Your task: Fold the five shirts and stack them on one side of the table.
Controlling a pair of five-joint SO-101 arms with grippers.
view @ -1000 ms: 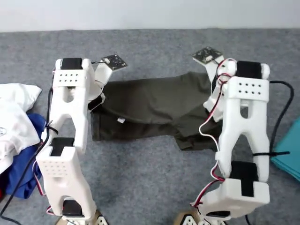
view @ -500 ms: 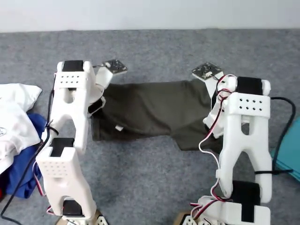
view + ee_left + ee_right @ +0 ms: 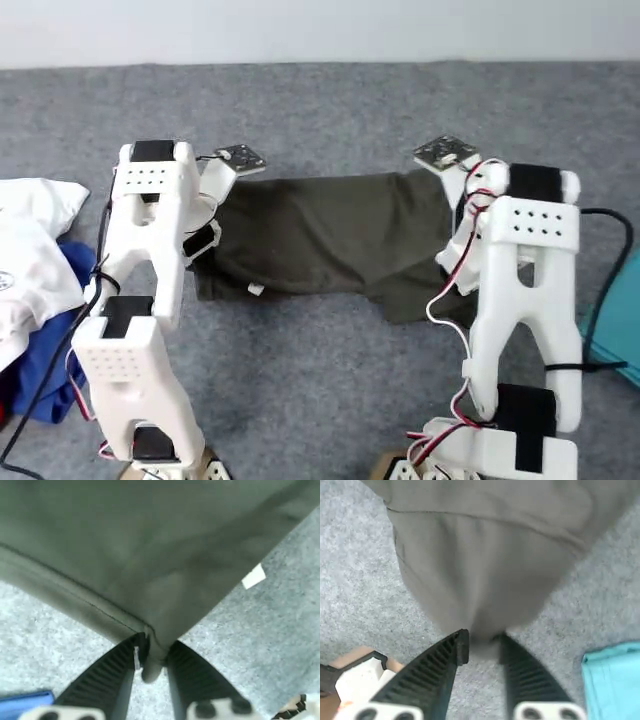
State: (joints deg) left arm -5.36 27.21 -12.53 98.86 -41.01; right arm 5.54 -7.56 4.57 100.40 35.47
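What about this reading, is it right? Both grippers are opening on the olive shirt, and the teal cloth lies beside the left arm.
One thing is wrong. The teal cloth lies beside the right arm, not the left, as the high view shows. The rest holds: the left gripper and the right gripper are both opening on the olive shirt.

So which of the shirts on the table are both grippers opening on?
The dark olive-green shirt in the middle: left gripper and right gripper are each opening at an edge. The white shirt, blue shirt and teal cloth lie untouched aside.
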